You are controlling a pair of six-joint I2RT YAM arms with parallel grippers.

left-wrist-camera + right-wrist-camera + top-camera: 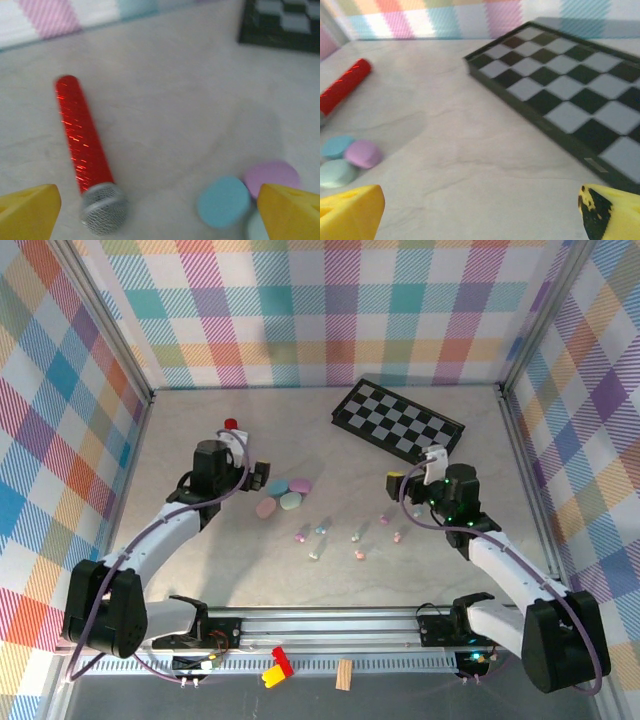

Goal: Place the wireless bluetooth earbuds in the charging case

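The tiny earbuds lie spread out in the middle of the table. Four cases sit bunched just far-left of them. The left gripper, by the cases, and the right gripper, right of the buds, are wide open, holding nothing. A checkerboard lies far right.

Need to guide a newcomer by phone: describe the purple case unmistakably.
Find the checkerboard far right on the table; left of it, toward the near edge, lie four pebble-shaped cases. The purple case is the one closest to the board; its neighbours are blue, pink and mint.
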